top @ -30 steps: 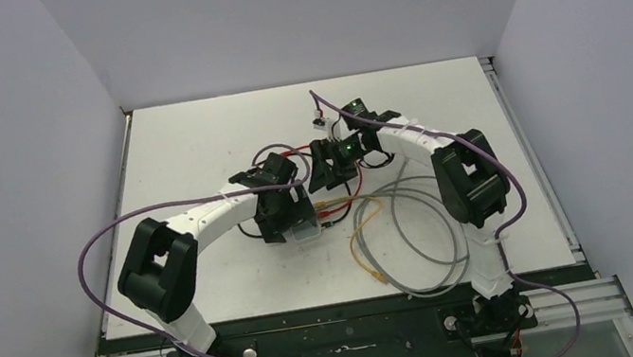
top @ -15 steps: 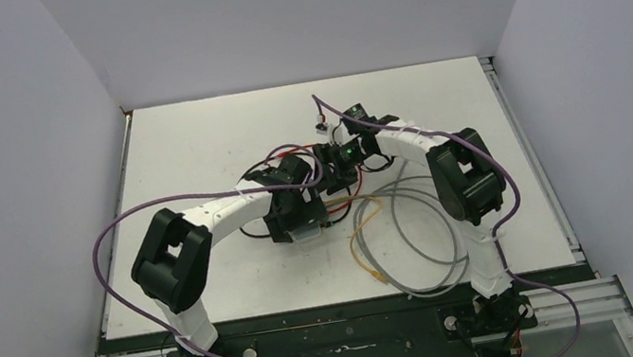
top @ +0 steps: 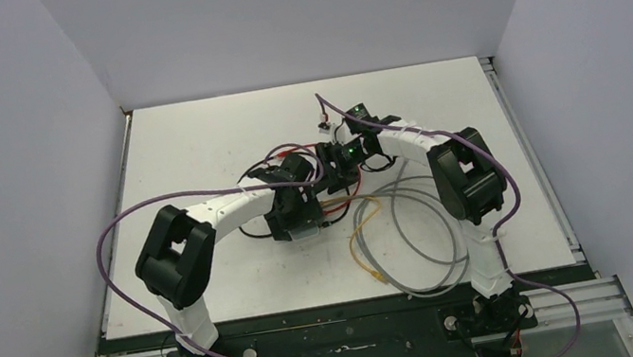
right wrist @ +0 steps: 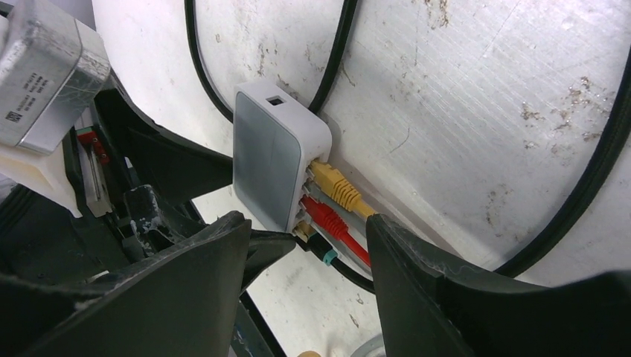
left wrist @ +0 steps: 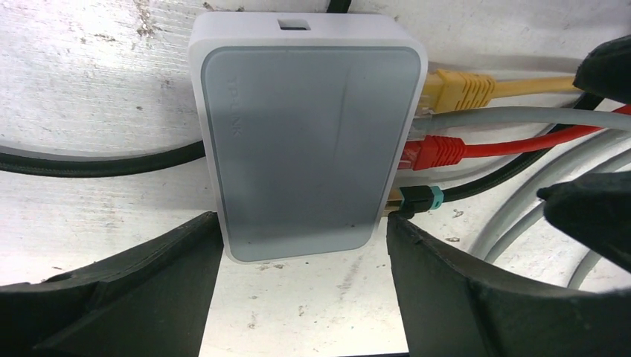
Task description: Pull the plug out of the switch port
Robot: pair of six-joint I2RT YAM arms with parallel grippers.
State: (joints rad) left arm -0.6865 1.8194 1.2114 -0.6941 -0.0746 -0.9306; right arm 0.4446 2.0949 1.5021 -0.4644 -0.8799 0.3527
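Note:
The switch (left wrist: pixel 305 141) is a pale grey-blue box lying flat on the table, also seen in the right wrist view (right wrist: pixel 271 167). Yellow (left wrist: pixel 461 85), red (left wrist: pixel 435 152) and teal-banded black plugs (left wrist: pixel 420 197) sit in its right edge. My left gripper (left wrist: pixel 303 227) has its jaws either side of the switch's near end, closing but not yet holding it. My right gripper (right wrist: pixel 309 223) is open, its fingers either side of the black plug (right wrist: pixel 325 256) without touching it. From above, both grippers (top: pixel 300 219) (top: pixel 337 168) meet mid-table.
Loose grey cable loops (top: pixel 428 238) and an orange-yellow cable (top: pixel 365 252) lie right of the switch. A thick black cable (left wrist: pixel 89 160) runs left of it. A small white connector (top: pixel 320 125) sits behind. White walls enclose the table on three sides.
The left arm has shifted a little right and down, and its jaws narrowed slightly around the switch. The right gripper moved slightly down and narrowed a little.

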